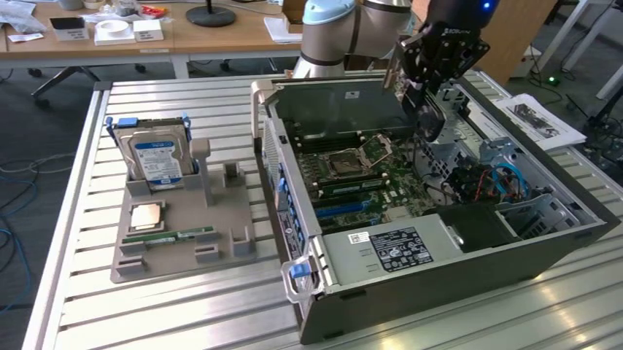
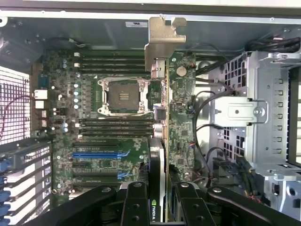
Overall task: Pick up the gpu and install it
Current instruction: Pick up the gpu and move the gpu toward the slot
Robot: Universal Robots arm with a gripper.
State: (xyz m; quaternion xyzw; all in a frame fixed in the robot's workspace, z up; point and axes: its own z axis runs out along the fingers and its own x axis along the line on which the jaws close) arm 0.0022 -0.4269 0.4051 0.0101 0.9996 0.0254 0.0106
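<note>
The robot arm's gripper [image 2: 159, 195] has its jaws clamped on the gpu [image 2: 157, 160], black fingers [image 2: 135, 202] pressing either face of the thin card so that it hangs edge-on over the open computer case [image 1: 467, 281]. The grip at one end appears chosen to keep the long connector edge free and the board square to the motherboard [image 2: 113, 155] beneath. At the card's far end, the silvery stamped-metal bracket [image 2: 162, 40], notched and bent at its tip, points toward the case's plain long wall. In the exterior view the gripper [image 1: 440, 69] is just above the case's upper rim, and the gpu [image 1: 428, 120] dips inside it, clear of the board. Below lie the green circuit board, the square metal-framed processor socket [image 2: 123, 95], and long blue expansion slots [image 2: 99, 154]. A perforated grey steel drive cage [image 2: 263, 117] stands to one side, and a boxy labelled power supply [image 1: 389, 248] fills the near corner. The case lies on its side on a ribbed aluminium table [image 1: 195, 313], exposing its interior from above. At the exterior view's left, well apart, a grey moulded holder [image 1: 180, 255] props a blue-labelled hard drive [image 1: 156, 159] upright and cradles a narrow green memory stick [image 1: 180, 235].
</note>
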